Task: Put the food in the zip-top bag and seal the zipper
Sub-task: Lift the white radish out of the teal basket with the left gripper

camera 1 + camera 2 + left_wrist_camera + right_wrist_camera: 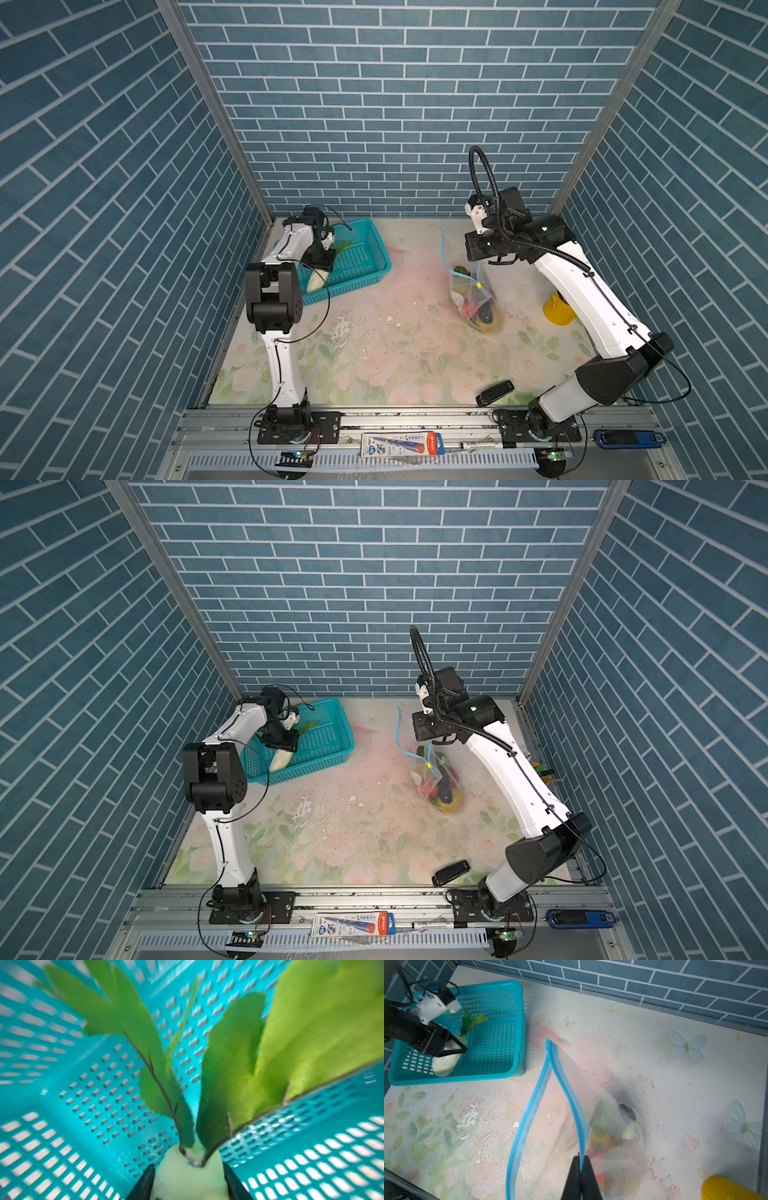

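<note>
Zip-top bag (469, 291) hangs open at about three o'clock on the floral tabletop (395, 353), pinched by the right gripper (580, 1176). Its black fingers are clamped flat together on one side of the light blue zipper (571, 1095). In the right wrist view the two blue strips part into a long loop, so the mouth stands unsealed. A tiny yellow slider tab (478, 285) shows on the strip just below the gripper in both top views (428, 766). Toy food (469, 309) is bunched in the bag's lower end: red, yellow, green and dark pieces, blurred behind the crinkled plastic. Whether that end rests on the table cannot be told.

Well apart, at about ten o'clock, a teal mesh basket (360, 221) sits in the far corner against the blue brick-pattern walls. The left gripper (188, 1169) reaches down into it, one black finger against each flank of a white radish (316, 281). The radish's green leaves (228, 1074) fan out over the basket floor.

At three o'clock from the bag, near the right arm, stands a yellow object (557, 309). A small black device (494, 391) lies at about five o'clock, by the table's near edge.
</note>
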### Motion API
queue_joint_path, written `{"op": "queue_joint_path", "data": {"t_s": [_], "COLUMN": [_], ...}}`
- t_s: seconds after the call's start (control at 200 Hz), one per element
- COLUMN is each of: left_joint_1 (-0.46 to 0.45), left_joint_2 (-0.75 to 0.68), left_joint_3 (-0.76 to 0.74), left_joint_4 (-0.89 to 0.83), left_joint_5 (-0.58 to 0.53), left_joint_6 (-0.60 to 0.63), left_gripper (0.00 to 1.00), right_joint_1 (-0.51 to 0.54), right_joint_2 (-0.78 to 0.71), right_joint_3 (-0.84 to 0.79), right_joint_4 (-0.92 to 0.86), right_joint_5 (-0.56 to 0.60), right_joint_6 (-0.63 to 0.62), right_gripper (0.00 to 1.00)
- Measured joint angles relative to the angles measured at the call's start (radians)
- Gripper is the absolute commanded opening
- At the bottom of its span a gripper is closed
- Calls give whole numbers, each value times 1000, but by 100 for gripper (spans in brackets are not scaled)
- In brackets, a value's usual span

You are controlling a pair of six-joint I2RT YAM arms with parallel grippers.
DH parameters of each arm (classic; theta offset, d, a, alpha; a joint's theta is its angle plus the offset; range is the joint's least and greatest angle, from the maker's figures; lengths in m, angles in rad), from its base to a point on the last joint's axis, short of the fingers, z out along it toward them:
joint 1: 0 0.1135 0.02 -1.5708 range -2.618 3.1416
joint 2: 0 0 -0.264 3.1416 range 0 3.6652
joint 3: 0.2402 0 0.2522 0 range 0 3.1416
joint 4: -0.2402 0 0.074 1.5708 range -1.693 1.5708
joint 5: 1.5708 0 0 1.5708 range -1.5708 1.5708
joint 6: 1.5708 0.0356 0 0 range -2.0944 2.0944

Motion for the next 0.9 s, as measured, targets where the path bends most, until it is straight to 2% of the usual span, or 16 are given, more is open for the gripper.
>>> {"op": "queue_joint_path", "data": {"t_s": [0.27,0.51,0.69,0.9], "left_joint_1": [-7,-50,-107,-214], "left_joint_2": [-190,-322,-403,-474], "left_joint_3": [-124,-269,-380,-499], "left_joint_4": [171,404,601,827], "left_joint_5": [176,301,355,375], "left_joint_6": [-114,-228,-303,-366], "left_gripper": [42,40,39,36], "right_joint_1": [0,0,0,0], "right_joint_2": [3,11,30,36], "right_joint_3": [2,7,16,16], "right_joint_4": [-1,-2,1,12], "right_joint_5": [-18,-32,-39,-45], "right_joint_6": [1,7,26,46], "right_gripper": [0,0,0,0]}}
